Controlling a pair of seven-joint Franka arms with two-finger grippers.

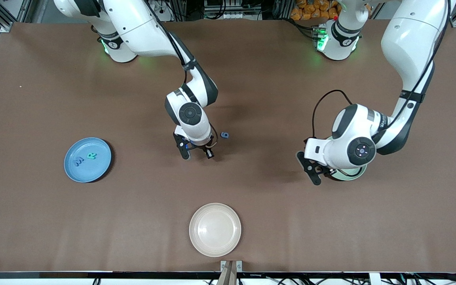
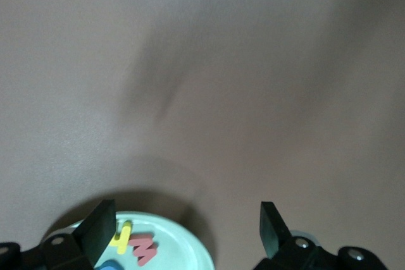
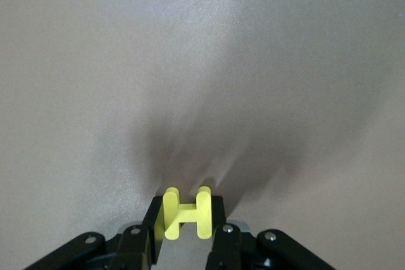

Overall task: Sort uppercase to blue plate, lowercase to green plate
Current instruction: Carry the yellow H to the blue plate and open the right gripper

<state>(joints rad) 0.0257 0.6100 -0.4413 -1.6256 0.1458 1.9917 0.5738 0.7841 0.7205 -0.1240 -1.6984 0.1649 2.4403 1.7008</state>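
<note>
Yellow foam capital H (image 3: 186, 214) sits clamped between the right gripper (image 1: 198, 153) fingers, low at mid-table, with the small blue foam g (image 1: 224, 135) beside it. Over the pale mint-green round plate (image 2: 183, 235), holding the yellow h (image 2: 120, 238) and red w (image 2: 144, 248), the left gripper (image 2: 183, 226) hangs spread wide, empty. Blue W (image 1: 78, 161) and teal R (image 1: 91, 156) lie on the sky-blue round plate (image 1: 97, 172).

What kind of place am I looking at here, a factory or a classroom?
Most likely a robotics lab: two white arms bolted to a brown-covered table, metal framing and cables around its edges, and practice props such as a blue plate, a cream plate and a yellow foam H.
</note>
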